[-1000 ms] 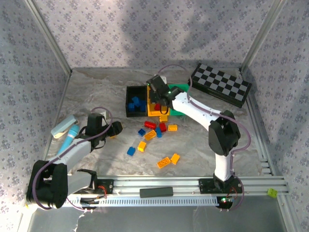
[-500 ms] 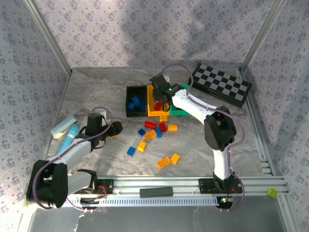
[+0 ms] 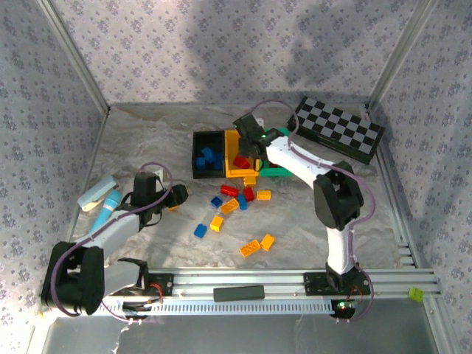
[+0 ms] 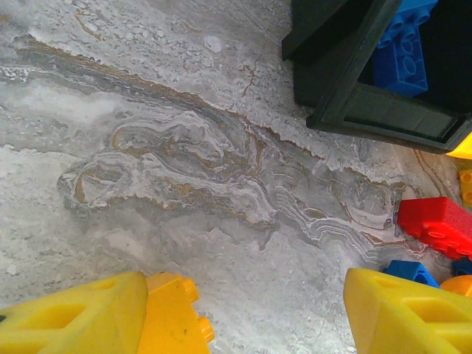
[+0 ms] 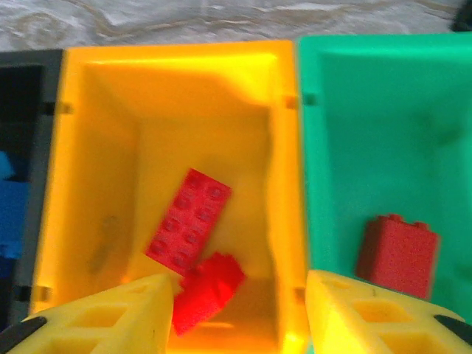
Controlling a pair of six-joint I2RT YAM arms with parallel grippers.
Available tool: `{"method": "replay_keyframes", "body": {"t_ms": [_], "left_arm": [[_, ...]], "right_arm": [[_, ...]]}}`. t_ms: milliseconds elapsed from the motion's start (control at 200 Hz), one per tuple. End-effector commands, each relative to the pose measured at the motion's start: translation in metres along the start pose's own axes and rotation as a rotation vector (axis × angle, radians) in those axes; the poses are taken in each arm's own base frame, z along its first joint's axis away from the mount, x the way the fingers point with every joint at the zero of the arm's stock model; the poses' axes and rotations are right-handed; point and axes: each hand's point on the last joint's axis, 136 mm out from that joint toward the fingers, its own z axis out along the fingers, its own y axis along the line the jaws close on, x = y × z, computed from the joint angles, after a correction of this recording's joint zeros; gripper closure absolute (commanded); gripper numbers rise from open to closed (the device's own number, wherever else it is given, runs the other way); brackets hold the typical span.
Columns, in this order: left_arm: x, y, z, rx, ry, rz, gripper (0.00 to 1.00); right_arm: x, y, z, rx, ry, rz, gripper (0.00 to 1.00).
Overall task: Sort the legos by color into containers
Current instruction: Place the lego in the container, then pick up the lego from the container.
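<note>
1. We judge the legos to be light, rigid moulded plastic with smooth, rather slippery sides and studded tops. They will not crush, but one can squirt out of a skewed pinch. We would take each across its two long flat sides, fingers straddling it from above.
2. At the lower left of the left wrist view, a yellow brick (image 4: 173, 317) lies on the marble table (image 4: 147, 147). It lies below one finger of the left gripper (image 4: 247, 317), whose jaws stand wide apart and clamp nothing.
3. In the overhead view, loose bricks (image 3: 236, 198) in red, blue and orange lie mid-frame. Two orange bricks (image 3: 258, 245) sit lower down, apart from the rest.
4. Above them, the black bin (image 3: 209, 175) holds blue bricks (image 3: 206, 157). To its right, the yellow-orange bin (image 5: 96, 147) holds a long red brick (image 5: 189, 221) and a smaller red brick (image 5: 210, 287). The green bin (image 5: 354, 110) holds one upright red brick (image 5: 398, 254).
5. The left arm lies low and folded at the left of the overhead frame, its wrist tipped down towards the table.
6. The right arm reaches up-frame from its base at the lower right, elbow bent, wrist pointing down over the yellow-orange bin. The right gripper (image 5: 236, 299) has its jaws parted with nothing pinched between them. The smaller red brick sits below, just beside the left-hand finger.
</note>
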Motion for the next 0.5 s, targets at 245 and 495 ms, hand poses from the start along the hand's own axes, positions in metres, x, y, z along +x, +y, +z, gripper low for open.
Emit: {"method": "replay_keyframes", "body": {"t_ms": [245, 495], "left_arm": [[-0.005, -0.01, 0.003, 0.05, 0.004, -0.012, 0.29], [-0.006, -0.01, 0.003, 0.051, 0.003, -0.01, 0.29]], "right_arm": [[0.024, -0.096, 0.005, 0.156, 0.108, 0.127, 0.51], [0.031, -0.095, 0.033, 0.208, 0.17, 0.108, 0.51]]}}
